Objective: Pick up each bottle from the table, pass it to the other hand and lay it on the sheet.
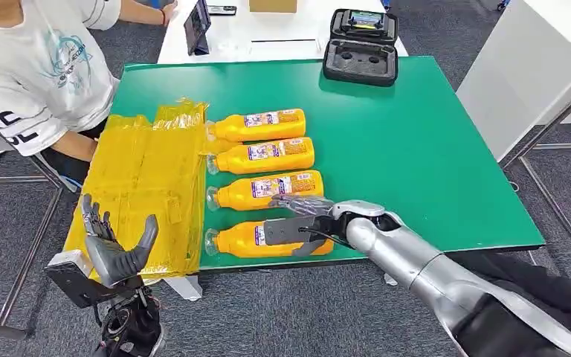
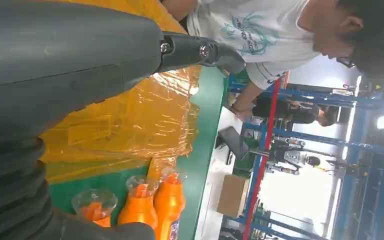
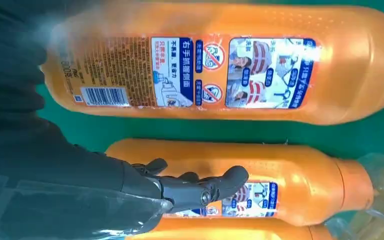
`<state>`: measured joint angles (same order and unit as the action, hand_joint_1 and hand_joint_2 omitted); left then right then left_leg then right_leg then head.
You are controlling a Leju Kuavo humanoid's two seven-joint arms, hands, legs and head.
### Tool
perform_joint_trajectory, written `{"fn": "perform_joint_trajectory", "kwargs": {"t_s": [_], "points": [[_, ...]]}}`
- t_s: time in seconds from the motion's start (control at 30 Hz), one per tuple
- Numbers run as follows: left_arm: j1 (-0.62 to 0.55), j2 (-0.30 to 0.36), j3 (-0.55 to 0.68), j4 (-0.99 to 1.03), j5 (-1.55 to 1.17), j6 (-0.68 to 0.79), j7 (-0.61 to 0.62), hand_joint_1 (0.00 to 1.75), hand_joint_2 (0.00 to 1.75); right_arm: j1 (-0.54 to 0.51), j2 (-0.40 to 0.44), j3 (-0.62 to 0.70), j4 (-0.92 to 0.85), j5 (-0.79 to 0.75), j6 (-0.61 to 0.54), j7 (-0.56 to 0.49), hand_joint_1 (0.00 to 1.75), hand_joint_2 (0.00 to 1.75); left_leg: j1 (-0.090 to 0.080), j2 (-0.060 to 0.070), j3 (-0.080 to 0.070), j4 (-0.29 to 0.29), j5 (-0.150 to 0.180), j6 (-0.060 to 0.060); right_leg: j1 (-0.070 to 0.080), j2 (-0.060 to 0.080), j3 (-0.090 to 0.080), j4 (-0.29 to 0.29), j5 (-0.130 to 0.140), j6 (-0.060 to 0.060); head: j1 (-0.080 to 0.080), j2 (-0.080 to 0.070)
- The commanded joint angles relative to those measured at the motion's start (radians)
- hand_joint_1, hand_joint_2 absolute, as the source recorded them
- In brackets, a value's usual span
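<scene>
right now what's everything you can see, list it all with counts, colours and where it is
bottles: four, orange, lying in a row on the table beside the sheet, caps toward it
sheet: one, crinkled yellow film, on the table's left part
table: one, green top
case: one, black, open, at the table's far edge
white table: one, beyond the green one, with a cardboard box on it
person: one, white T-shirt, at the far left
left hand: grey, fingers spread, holding nothing, near the sheet's near edge
right hand: dark grey, reaching over the nearest bottle
</scene>
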<state>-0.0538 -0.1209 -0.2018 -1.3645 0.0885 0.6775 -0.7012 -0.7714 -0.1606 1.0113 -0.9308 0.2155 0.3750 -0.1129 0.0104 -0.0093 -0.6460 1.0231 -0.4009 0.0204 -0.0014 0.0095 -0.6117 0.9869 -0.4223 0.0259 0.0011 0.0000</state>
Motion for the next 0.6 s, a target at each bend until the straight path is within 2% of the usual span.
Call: {"fn": "perform_joint_trajectory", "kwargs": {"t_s": [0.03,0.53,0.6], "points": [[-0.008,0.006,0.022,0.016,0.003,-0.003,0.003,0.0,1.75,-0.056,0.003,0.07,0.052,0.002,-0.001,0.003,0.0,1.75,-0.001,0.002,0.004,-0.001,-0.002,0.0,0.0,0.0,0.003,0.0,-0.001,0.0,0.0,0.0],[-0.029,-0.005,0.016,0.054,0.014,-0.02,0.003,0.0,1.75,-0.022,-0.013,0.102,0.078,0.036,-0.028,0.009,0.0,1.75,0.0,0.0,0.006,-0.001,-0.002,-0.001,0.0,-0.001,0.006,-0.001,-0.002,0.0,0.0,0.0],[-0.034,-0.005,0.015,0.06,0.016,-0.024,0.003,0.0,1.75,-0.029,-0.024,0.118,0.086,0.047,-0.003,0.008,0.0,1.75,0.0,0.0,0.006,-0.002,-0.002,-0.001,0.0,-0.002,0.006,-0.001,-0.002,0.0,0.0,0.0]]}}
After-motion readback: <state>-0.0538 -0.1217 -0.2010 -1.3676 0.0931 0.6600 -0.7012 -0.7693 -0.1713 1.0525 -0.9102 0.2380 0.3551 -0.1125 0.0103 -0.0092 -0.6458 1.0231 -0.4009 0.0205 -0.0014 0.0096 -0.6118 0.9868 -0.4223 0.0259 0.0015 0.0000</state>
